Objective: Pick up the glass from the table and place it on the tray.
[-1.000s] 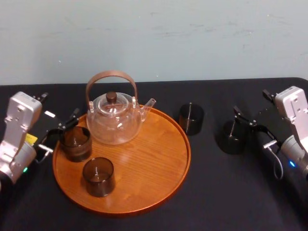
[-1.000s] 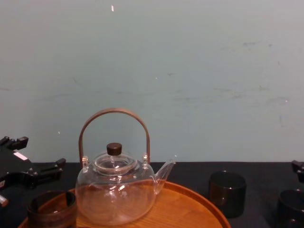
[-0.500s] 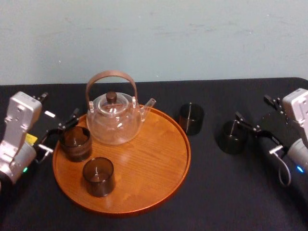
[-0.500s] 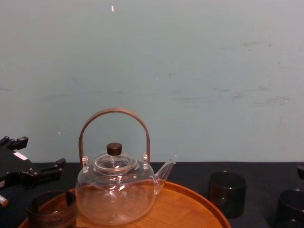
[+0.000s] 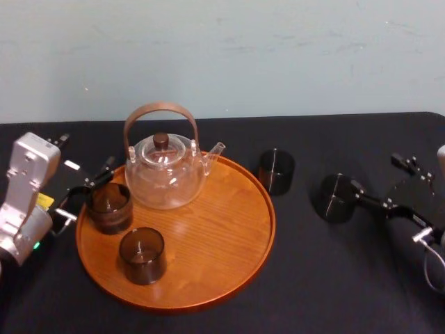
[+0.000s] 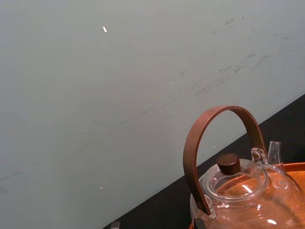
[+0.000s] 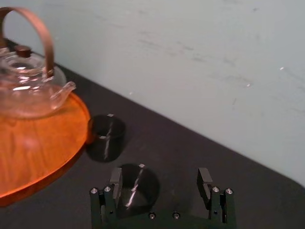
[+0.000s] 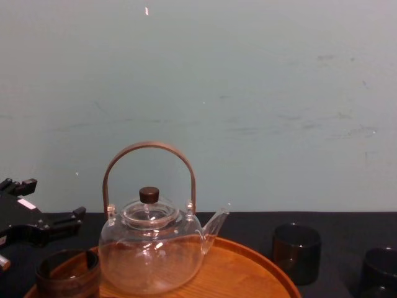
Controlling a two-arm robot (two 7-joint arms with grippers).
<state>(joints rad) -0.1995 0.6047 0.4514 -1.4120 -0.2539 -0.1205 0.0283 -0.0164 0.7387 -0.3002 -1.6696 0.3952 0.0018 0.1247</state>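
The left gripper sits parked just off the tray's left rim. Its fingers are spread and seem to hold nothing. One fingertip is close to the rim glass, which stands on the tray's left edge; I cannot tell whether they touch. The front glass stands on the tray near its front-left. The teapot stands at the tray's back-left, its spout pointing toward the right rim. The tray's centre and right half are bare.

Off the tray, the spare glass stands on the table just beside the right rim. The glass to be moved stands on the table further right of the tray, upright.

The right gripper is beyond it, furthest from the tray, with its jaws wide apart and empty. In the right wrist view the glass is not centred in the gap. It lies ahead of the fingers and in line with the one on the tray side.

Closing from here would likely catch air, or that finger would clip the wall and tip or skid the glass away from the spare glass. The smooth, dark wall may also slip in a shallow pinch. On the way to the tray, a low carry could strike the spare glass or the raised rim. A drop-off too far toward the tray's back could strike the spout.
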